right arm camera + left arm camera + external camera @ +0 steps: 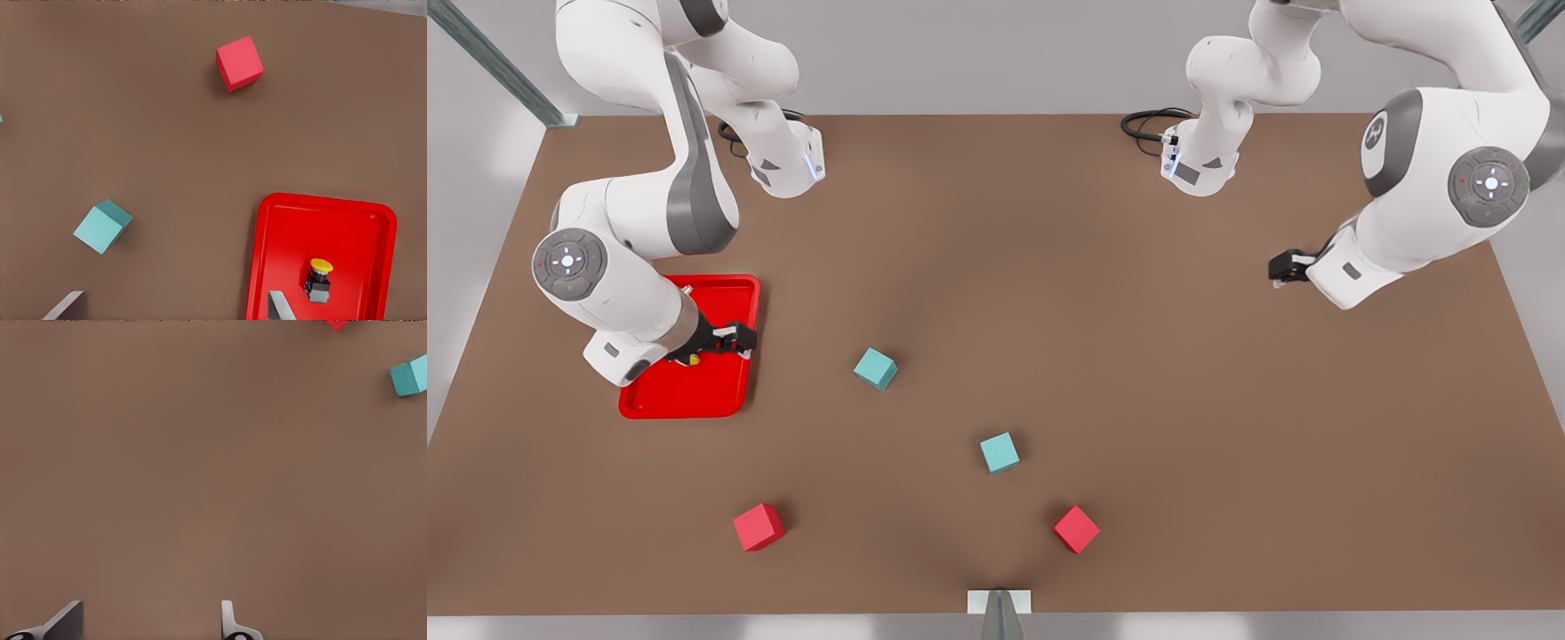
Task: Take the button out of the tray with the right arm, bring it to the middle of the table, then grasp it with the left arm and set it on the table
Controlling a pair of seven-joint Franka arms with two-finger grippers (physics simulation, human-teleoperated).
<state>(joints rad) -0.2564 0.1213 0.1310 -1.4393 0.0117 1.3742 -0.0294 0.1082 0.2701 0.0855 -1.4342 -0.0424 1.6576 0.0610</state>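
Note:
The button [319,280], a yellow cap on a black base, stands in the red tray [287,233] near its middle. In the front view it is a yellow spot [694,360] on the tray [694,396] at the front view's left. My right gripper [734,340] hovers over the tray, open [173,307]. One fingertip [279,305] is just beside the button, which lies outside the gap. My left gripper [1288,267] waits at the front view's right, above bare table [1049,267], open [148,623] with nothing between its fingers.
Two teal cubes [875,368] [1000,452] and two red cubes [759,527] [1076,529] lie on the table's middle and near part. A small grey post [999,613] stands at the near edge. Black cables [1152,120] lie by the far arm base.

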